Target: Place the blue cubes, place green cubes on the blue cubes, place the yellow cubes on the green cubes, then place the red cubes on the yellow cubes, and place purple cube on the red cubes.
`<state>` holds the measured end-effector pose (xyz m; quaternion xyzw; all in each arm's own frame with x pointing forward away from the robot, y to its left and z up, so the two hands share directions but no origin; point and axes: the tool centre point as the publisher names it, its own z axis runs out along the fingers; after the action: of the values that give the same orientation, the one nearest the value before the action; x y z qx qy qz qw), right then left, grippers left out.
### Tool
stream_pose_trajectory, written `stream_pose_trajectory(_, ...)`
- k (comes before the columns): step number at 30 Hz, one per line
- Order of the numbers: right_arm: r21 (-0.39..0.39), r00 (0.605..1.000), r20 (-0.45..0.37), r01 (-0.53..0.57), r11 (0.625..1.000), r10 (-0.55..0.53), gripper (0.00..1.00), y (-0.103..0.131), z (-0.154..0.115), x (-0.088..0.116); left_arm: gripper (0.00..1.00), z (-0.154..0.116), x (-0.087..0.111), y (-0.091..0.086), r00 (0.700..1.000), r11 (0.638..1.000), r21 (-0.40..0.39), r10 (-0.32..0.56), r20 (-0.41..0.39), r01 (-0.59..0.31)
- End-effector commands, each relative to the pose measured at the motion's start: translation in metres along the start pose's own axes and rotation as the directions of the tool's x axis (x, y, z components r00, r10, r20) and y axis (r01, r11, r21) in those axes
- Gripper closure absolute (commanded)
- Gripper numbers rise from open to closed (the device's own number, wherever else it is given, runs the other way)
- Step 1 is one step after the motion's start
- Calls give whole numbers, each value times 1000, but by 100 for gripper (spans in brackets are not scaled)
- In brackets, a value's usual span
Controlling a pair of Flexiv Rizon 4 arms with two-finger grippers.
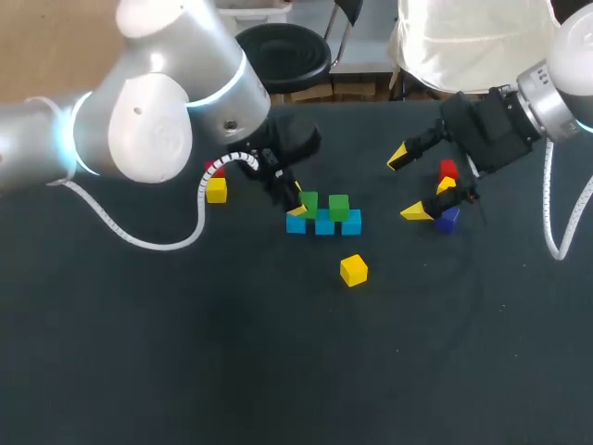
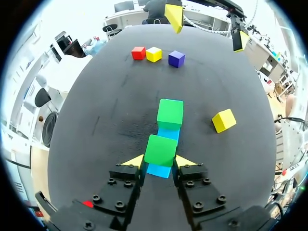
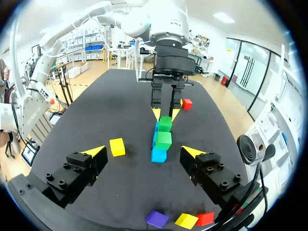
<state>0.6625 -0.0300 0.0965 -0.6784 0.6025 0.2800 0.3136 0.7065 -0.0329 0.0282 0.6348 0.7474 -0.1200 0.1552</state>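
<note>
Room bright, light from overhead: ceiling panels (image 3: 222, 18) glow white in right wrist view. Black tabletop (image 1: 278, 371) matte, soaks up light; faint grey sheen at its middle in left wrist view. Shadows soft and short, e.g. close under loose yellow cube (image 1: 353, 270); no hard edges. Left arm (image 1: 148, 120) silver shell carries broad white highlight; ring (image 1: 248, 88) at its joint glows pale blue. Green cube (image 2: 160, 150) gripped in left end effector (image 2: 160, 162) shades blue cube (image 2: 159, 170) beneath. Room beyond tabletop washed out to white in left wrist view.
</note>
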Motion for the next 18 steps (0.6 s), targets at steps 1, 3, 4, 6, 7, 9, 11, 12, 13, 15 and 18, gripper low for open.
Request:
stream_pose_trajectory(1,0,1000,2,1,1000,-1,0,0,0,0,100,0,1,-2,1000,1000,-3,-2,5,2)
stream_pose_trajectory(3,0,1000,2,1,1000,-1,0,0,0,0,100,0,1,-3,1000,1000,-1,-3,5,3)
stream_pose_trajectory(4,0,1000,2,1,1000,-1,0,0,0,0,100,0,1,-3,1000,1000,-1,-4,5,4)
stream_pose_trajectory(6,0,1000,2,1,1000,-1,0,0,0,0,100,0,1,-3,1000,1000,-1,-5,5,5)
stream_pose_trajectory(7,0,1000,2,1,1000,-1,0,0,0,0,100,0,1,-4,1000,1000,-2,-7,5,7)
stream_pose_trajectory(9,0,1000,2,1,1000,-1,0,0,0,0,100,0,1,-4,1000,1000,-5,-9,6,9)
stream_pose_trajectory(11,0,1000,2,1,1000,-1,0,0,0,0,100,0,1,-4,1000,1000,-7,-12,6,12)
stream_pose_trajectory(12,0,1000,2,1,1000,-1,0,0,0,0,100,0,1,-4,1000,1000,-7,-14,7,15)
stream_pose_trajectory(13,0,1000,2,1,1000,-1,0,0,0,0,100,0,1,-4,1000,1000,-9,-17,6,17)
stream_pose_trajectory(15,0,1000,2,1,1000,-1,0,0,0,0,100,0,1,-4,1000,1000,-12,-17,6,17)
stream_pose_trajectory(18,0,1000,2,1,1000,-1,0,0,0,0,100,0,1,-4,1000,1000,-15,-21,6,21)
